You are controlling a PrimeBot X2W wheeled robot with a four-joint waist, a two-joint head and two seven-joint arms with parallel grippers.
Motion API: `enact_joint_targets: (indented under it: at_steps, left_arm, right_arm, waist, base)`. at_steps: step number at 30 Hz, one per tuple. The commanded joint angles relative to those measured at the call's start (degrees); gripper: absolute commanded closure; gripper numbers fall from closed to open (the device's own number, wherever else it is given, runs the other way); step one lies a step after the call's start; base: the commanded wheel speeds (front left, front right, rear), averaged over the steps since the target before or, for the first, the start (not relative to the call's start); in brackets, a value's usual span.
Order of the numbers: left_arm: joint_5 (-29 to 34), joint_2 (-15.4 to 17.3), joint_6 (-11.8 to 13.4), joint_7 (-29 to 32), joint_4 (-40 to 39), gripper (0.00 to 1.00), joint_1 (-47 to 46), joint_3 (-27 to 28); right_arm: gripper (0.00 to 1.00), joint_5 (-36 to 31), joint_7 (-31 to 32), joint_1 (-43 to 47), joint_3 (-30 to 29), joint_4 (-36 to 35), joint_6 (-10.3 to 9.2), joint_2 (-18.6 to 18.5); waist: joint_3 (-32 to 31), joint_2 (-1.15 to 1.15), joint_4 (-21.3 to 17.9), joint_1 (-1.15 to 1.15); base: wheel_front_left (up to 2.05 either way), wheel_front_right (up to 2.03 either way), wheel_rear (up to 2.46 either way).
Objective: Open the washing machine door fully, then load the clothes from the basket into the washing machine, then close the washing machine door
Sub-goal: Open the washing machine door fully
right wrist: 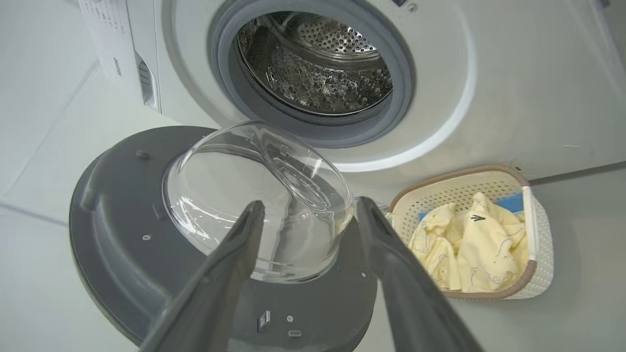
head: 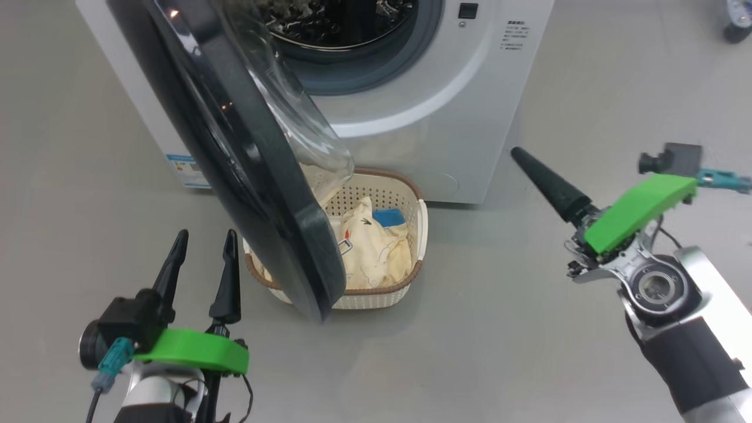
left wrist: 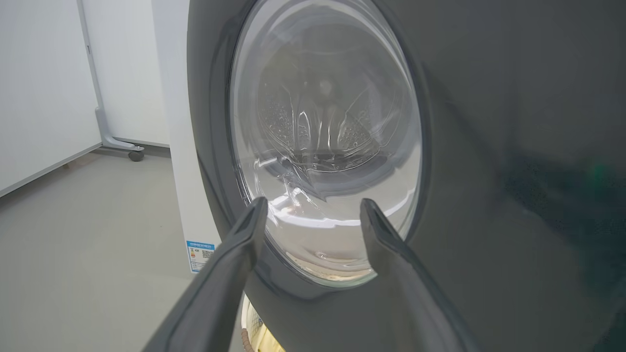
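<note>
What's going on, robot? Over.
Left gripper open, right gripper open, both empty. Washing machine door partly open. Clothes in basket. Door edge crowds basket.

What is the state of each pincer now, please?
Left pincer: open, holding nothing.
Right pincer: open, holding nothing.

Just beyond the left gripper (head: 202, 238), the washing machine door (head: 252, 176) hides the side of the basket (head: 418, 235) nearest that gripper, along with part of the clothes (head: 376, 252). The door's top runs off the head view. There, one finger of the right gripper (head: 520, 155) hides the other. Beyond that tip, the printed label (head: 517, 36) on the washing machine (head: 470, 117) is too small to read.
</note>
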Motion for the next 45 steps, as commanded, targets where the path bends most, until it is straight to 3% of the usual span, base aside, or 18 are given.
enact_joint_targets:
  at_steps: [1, 12, 17, 26, 35, 45]
  left_arm:
    - [0.7, 1.5, 0.0, -0.6, -1.8, 0.00, -0.9, 2.4]
    - [0.7, 2.1, 0.0, -0.6, -2.2, 0.00, 1.9, 3.7]
    - [0.6, 2.1, 0.0, -0.6, -2.7, 0.00, 3.3, 4.3]
    - [0.9, 1.5, 0.0, -0.6, -4.1, 0.00, 5.6, 5.8]
    - [1.3, 1.0, 0.0, -0.6, -5.5, 0.00, 7.2, 6.9]
    - [1.5, -0.1, 0.0, -0.6, -6.6, 0.00, 8.5, 7.9]
  right_arm:
    - [0.00, -1.4, -1.8, -0.4, -0.5, -2.7, -0.02, -0.8]
    - [0.00, -24.4, -19.8, 8.3, -3.2, -4.4, -0.02, -5.8]
    - [0.00, -35.6, -24.6, 11.9, -6.1, -3.0, -0.02, -7.0]
    - [0.00, -51.5, -27.5, 17.9, -14.2, -4.0, -0.02, -3.4]
    - [0.00, -59.4, -28.1, 21.5, -18.3, -5.7, -0.02, 0.0]
    - [0.00, -62.8, -28.3, 24.6, -21.8, -4.4, -0.02, 2.0]
  waist:
    - [-0.5, 0.00, -0.7, 0.00]
    - [-2.6, 0.00, -2.7, 0.00]
    - [-3.2, 0.00, -3.0, 0.00]
    - [-3.6, 0.00, -3.2, 0.00]
    - [-3.8, 0.00, -3.2, 0.00]
    - [-3.8, 0.00, -2.7, 0.00]
  base:
    - [0.00, 0.00, 0.00]
    - [0.00, 0.00, 0.00]
    - [0.00, 0.00, 0.00]
    - [0.00, 0.00, 0.00]
    - [0.00, 0.00, 0.00]
    - [0.00, 0.00, 0.00]
